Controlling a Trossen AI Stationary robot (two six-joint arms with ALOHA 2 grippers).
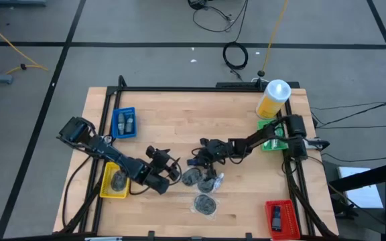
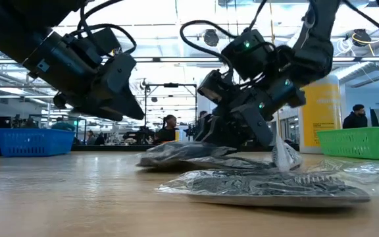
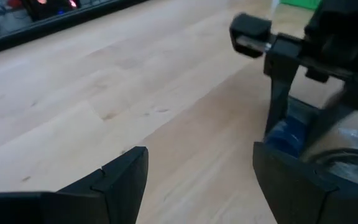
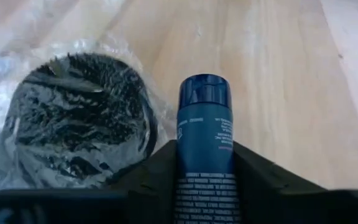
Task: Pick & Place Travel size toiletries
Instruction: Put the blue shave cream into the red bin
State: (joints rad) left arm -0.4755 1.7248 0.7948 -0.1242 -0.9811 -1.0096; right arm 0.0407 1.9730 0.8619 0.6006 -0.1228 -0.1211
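Observation:
A dark blue mini bottle (image 4: 205, 118) with white print and a round cap (image 4: 204, 90) sits between the fingers of my right gripper (image 4: 205, 155), which is shut on it near the table's middle (image 1: 200, 155). In the left wrist view the bottle (image 3: 288, 134) shows in those fingers, just above the wood. My left gripper (image 3: 197, 168) is open and hovers just left of it (image 1: 171, 167), touching nothing. More toiletries (image 1: 124, 122) lie in the blue bin (image 1: 116, 115). My right gripper pinches the blue bottle by its body (image 4: 205, 163), one finger on each side, and the cap end sticks out past the fingertips. The fingers lie along the bottle and slant down toward the table's left. Whether the bottle is clear of the table, I cannot tell.
Dark bundles in clear bags (image 1: 194, 177) (image 1: 206, 204) (image 4: 73, 124) lie right under and near both grippers. A yellow bin (image 1: 107, 191) holds one more. A green bin (image 1: 267, 142), a red bin (image 1: 271, 217) with a black gadget and a yellow-white canister (image 1: 273, 99) stand to the right.

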